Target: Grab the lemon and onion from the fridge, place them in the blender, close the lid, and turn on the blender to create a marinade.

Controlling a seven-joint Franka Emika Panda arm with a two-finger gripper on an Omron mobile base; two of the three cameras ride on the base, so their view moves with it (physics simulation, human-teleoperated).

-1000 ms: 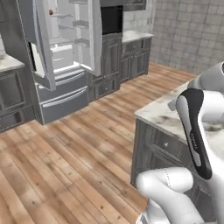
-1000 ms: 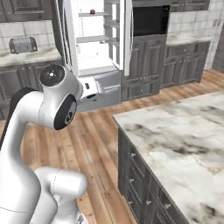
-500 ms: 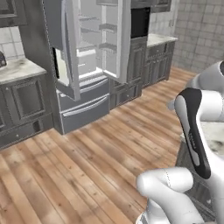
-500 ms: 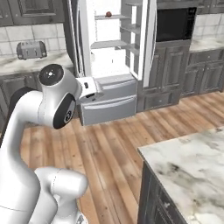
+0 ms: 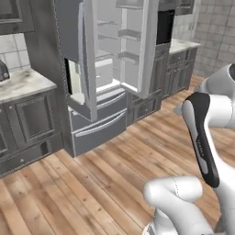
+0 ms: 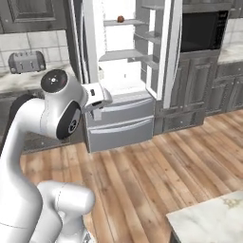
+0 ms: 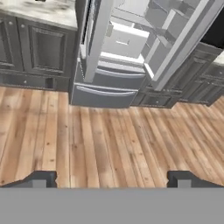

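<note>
Onion [image 6: 120, 19], one, on fridge [image 6: 124, 76] shelf

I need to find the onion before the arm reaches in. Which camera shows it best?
The right base view: the onion sits as a small brown ball on an upper shelf of the open fridge. In the left base view and the hand view I cannot make it out among the shelves.

floor [image 7: 109, 140] open to fridge [image 6: 123, 85] | doors [image 5: 82, 69] ajar flank opening | shelves accessible
</note>
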